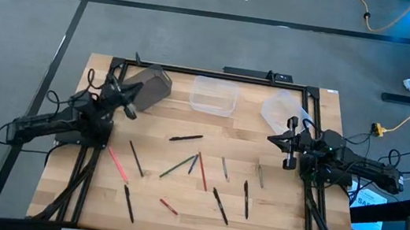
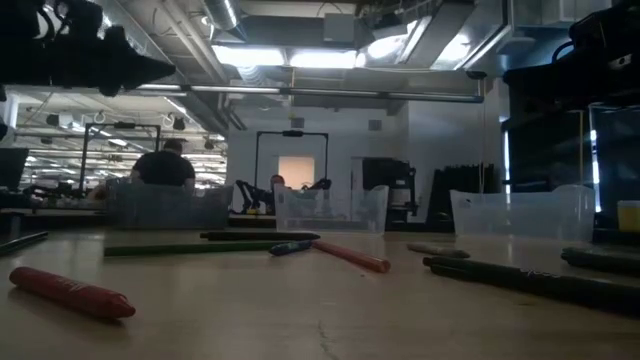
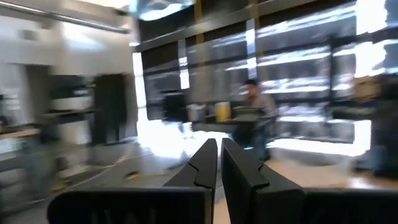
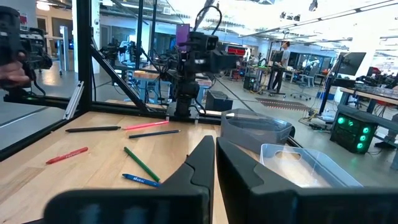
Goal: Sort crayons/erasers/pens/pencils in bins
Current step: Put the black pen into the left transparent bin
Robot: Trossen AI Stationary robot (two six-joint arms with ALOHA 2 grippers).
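About a dozen sticks lie flat across the middle of the table: a black one (image 1: 186, 138), a pink one (image 1: 118, 163), a green one (image 1: 177, 167), a red one (image 1: 203, 172), grey ones (image 1: 225, 168) and more black ones (image 1: 220, 206). Three bins stand along the far edge: the grey box (image 1: 149, 88), the clear squarish tub (image 1: 214, 95) and the clear rounded tub (image 1: 285, 111). My left gripper (image 1: 131, 111) (image 3: 219, 149) hovers shut, over the grey box. My right gripper (image 1: 271, 140) (image 4: 215, 146) hovers shut, beside the rounded tub. Neither holds anything.
A black frame (image 1: 210, 74) runs round the table's far and side edges. The right wrist view shows the left arm (image 4: 189, 62) across the table, with the green stick (image 4: 142, 163) and a blue stick (image 4: 140, 180) closest. People stand in the room beyond.
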